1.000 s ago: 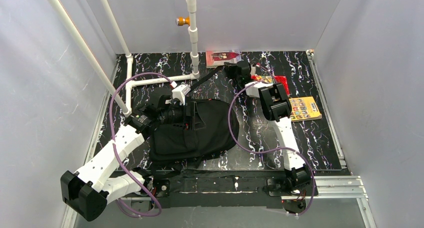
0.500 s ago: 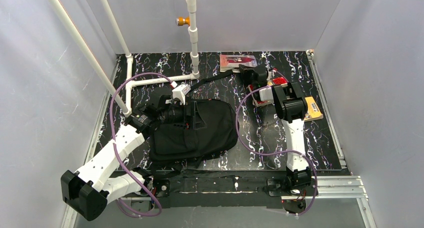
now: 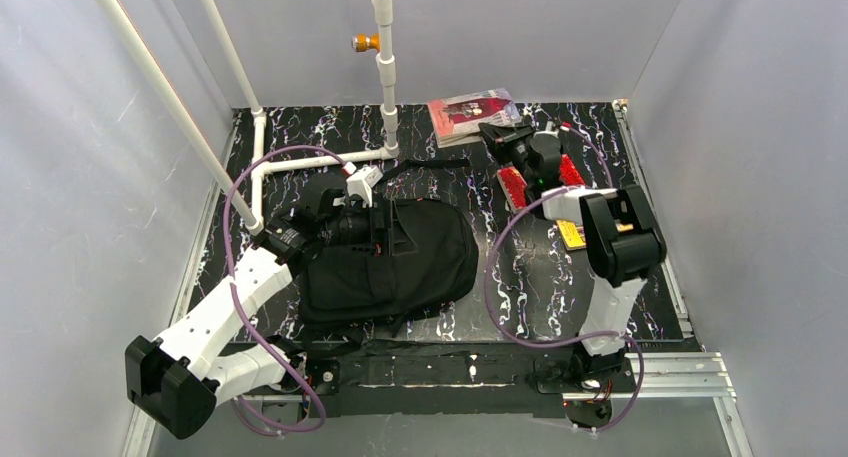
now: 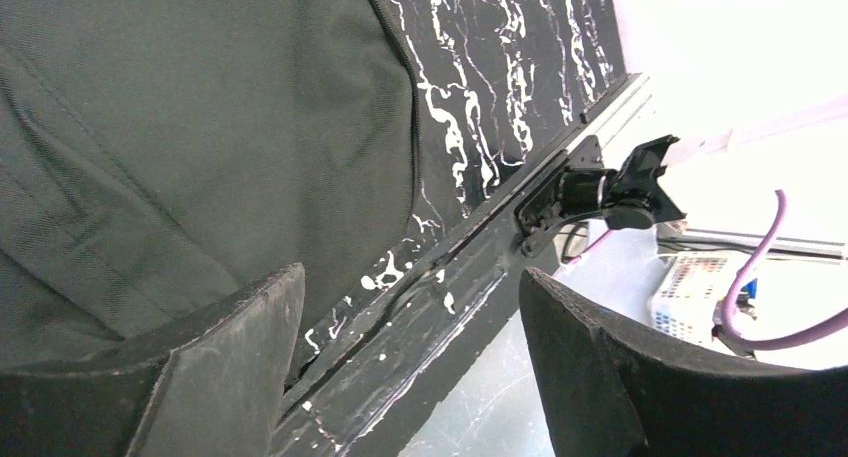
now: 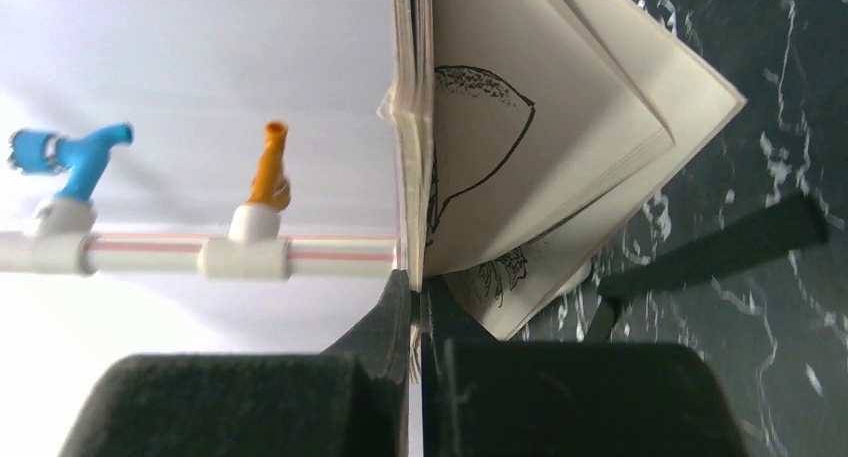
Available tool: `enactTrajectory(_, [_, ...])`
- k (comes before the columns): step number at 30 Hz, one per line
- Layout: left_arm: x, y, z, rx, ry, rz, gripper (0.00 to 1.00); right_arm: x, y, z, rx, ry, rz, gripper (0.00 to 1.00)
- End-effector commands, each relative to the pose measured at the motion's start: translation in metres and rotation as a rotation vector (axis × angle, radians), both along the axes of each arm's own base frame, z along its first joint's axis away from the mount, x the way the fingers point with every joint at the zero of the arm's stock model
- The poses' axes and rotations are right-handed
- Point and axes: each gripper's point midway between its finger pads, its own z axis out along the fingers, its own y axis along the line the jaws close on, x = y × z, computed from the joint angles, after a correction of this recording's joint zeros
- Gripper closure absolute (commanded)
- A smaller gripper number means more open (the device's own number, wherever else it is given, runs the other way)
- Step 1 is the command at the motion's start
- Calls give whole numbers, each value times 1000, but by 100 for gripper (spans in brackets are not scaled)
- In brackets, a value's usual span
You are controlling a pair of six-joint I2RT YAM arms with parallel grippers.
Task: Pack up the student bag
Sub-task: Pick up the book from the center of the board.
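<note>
The student bag (image 3: 400, 262) lies flat in the middle of the table, black and oval, with a strap (image 3: 432, 164) trailing toward the back. My left gripper (image 3: 378, 229) hovers over the bag's upper left part. In the left wrist view it (image 4: 410, 277) is open with nothing between the fingers, and the bag's fabric (image 4: 200, 127) fills the left side. My right gripper (image 3: 502, 133) is at the back, shut on a thin edge of a red-covered book (image 3: 468, 111). In the right wrist view the book's (image 5: 520, 127) loose pages fan open beyond that gripper (image 5: 415, 289).
A red book (image 3: 512, 187) and a yellow book (image 3: 571, 236) lie on the table, partly under the right arm. A white pipe frame (image 3: 386, 77) with an orange fitting (image 3: 365, 43) stands at the back left. Grey walls close in three sides.
The right arm has risen, lifting the held book at the back and tilting it. The left arm and the bag have not moved.
</note>
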Motion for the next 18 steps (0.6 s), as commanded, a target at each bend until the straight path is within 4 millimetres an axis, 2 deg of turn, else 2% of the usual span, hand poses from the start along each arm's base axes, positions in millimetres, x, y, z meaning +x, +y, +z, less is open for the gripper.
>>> enactTrajectory(1, [-2, -8, 8, -76, 49, 10, 22, -52, 0, 26, -9, -89, 89, 99])
enactTrajectory(5, [0, -21, 25, -199, 104, 42, 21, -107, -4, 29, -13, -87, 162, 99])
enactTrajectory(9, [14, -29, 32, -303, 177, 140, 22, -159, 2, 28, -56, 5, 298, 99])
enactTrajectory(14, [41, -27, 24, -436, 256, 361, 18, -219, -6, 57, -74, 19, 367, 99])
enactTrajectory(18, [59, -23, 47, -634, 222, 465, 14, -257, -10, 66, -76, 31, 421, 99])
